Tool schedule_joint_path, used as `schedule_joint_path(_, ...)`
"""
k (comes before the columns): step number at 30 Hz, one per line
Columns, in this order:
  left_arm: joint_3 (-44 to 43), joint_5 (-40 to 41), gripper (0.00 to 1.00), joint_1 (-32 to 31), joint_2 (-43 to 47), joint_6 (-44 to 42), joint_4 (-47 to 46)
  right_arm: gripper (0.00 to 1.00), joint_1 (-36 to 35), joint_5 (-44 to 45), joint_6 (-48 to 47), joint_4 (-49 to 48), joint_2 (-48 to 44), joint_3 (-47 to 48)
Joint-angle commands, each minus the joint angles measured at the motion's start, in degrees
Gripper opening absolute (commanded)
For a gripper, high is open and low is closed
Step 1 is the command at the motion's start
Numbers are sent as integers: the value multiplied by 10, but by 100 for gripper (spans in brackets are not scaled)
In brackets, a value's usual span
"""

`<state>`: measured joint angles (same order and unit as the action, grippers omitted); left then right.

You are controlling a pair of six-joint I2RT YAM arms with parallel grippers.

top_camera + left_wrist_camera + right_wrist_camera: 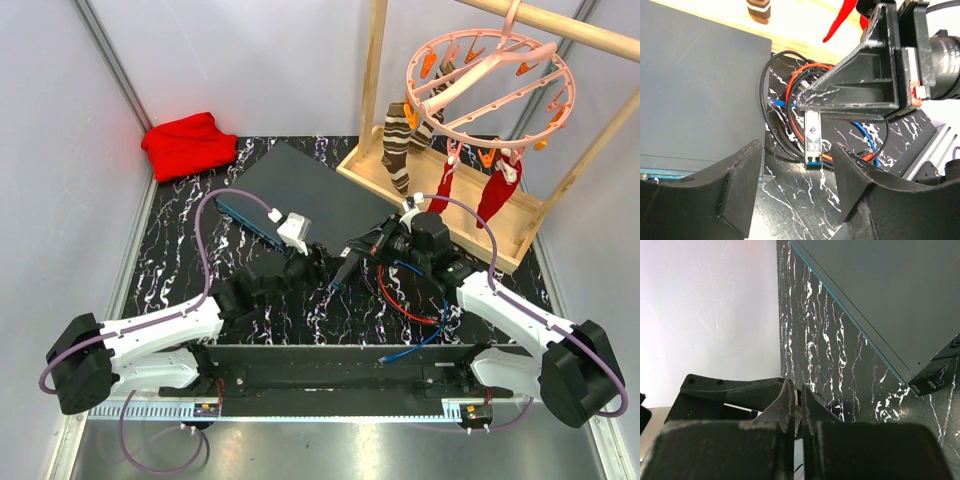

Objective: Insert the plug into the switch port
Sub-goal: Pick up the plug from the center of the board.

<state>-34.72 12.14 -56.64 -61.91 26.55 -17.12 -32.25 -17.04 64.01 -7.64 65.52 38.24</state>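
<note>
The right gripper [796, 386] has its fingers clenched on the plug [813, 141], a small silver block that juts out past the fingertips with its blue end away from them. The left gripper [798, 150] is released, its fingers [740, 175] spread wide and touching nothing, with the plug in sight between them. The plug hangs in the air just right of the near corner of the switch [300, 180], beside the coil of cables [412, 300], and is not in any socket.

The step in hand looks like handing the plug over to the left gripper. The sockets line the teal front edge [245, 213], which faces near-left. The plug would therefore have to travel left round the corner and turn until its long axis is level and square to that edge. It should then go in straight under slow pressure. The hold seems to be near one end, so a skewed push could twist the plug in the pads. The left gripper would do well to close on the plug and take it.

The right arm reaches in from the near right, forearm slanting far-left and wrist pitched down. The left arm lies low from the near left, aimed at the plug.
</note>
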Motion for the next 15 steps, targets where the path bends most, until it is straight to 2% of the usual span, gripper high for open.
schedule_joint_path(1, -5, -29, 61, 4, 2, -7, -34, 0, 2, 10, -12, -7, -5, 13)
schedule_joint_path(8, -27, -41, 56, 6, -20, -22, -8, 0, 2, 11, -11, -7, 0, 18)
schedule_joint_path(12, -32, -43, 50, 7, -30, -25, -5, 0, 2, 10, -13, -7, 4, 20)
schedule_joint_path(15, -37, -46, 42, 8, -35, -27, -4, 0, 2, 10, -13, -6, 6, 22)
